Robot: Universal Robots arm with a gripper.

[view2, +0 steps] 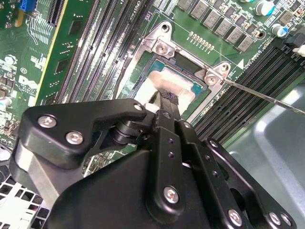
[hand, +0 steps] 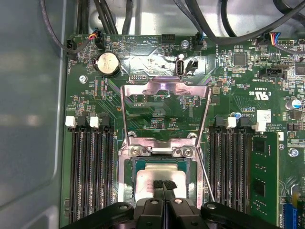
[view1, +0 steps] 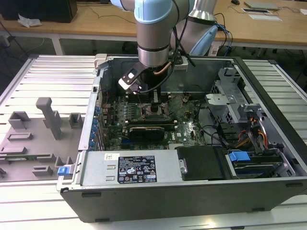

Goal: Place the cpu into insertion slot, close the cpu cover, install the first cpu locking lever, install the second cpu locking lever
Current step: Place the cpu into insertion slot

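The cpu (hand: 147, 177) has a pale silver top and lies flat inside the insertion slot (hand: 131, 181), also seen as the cpu (view2: 180, 80) in the second wrist view. My gripper (hand: 163, 184) is shut, its two black fingertips pressed together and resting on or just above the chip's middle, with nothing between them. The cpu cover (hand: 164, 88) stands swung up and open on its hinge behind the slot. A thin locking lever (view2: 267, 95) sticks out unlatched beside the slot. In the exterior view my gripper (view1: 156, 109) reaches down into the open computer case.
Long black memory slots (hand: 90, 176) flank the socket on both sides. A coin battery (hand: 107, 63) and cables (hand: 109, 19) lie beyond the cover. The case walls, a drive cage (view1: 230, 103) and the power supply (view1: 144, 167) hem in the board. Grey fixtures (view1: 48, 117) stand outside the case.
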